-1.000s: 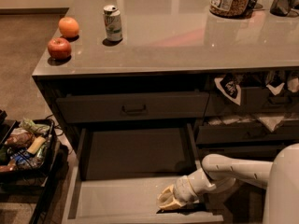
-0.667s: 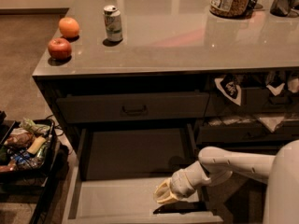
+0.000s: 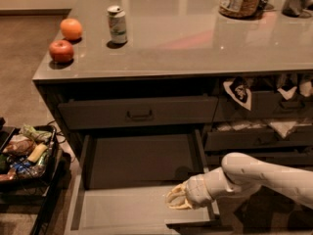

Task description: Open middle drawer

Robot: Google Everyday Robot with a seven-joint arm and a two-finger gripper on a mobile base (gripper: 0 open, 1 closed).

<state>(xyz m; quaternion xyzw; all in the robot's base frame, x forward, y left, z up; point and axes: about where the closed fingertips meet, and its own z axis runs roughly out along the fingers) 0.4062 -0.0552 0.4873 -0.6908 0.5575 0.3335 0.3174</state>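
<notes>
Grey middle drawer [image 3: 122, 208] sits pulled out; my gripper [image 3: 175, 199] hangs over its front, grasp I cannot tell; best pull straight outward.

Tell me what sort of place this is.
Probably a kitchen or break room: a counter with drawers, and a can, an apple and an orange on top. The gripper hangs over the front right of the open middle drawer.

Kitchen: counter [image 3: 195, 43], apple [image 3: 61, 51], gripper [image 3: 173, 199] over drawer [image 3: 122, 210].

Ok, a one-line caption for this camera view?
Gripper at front right of the pulled-out middle drawer; apple, orange, can on countertop.
</notes>
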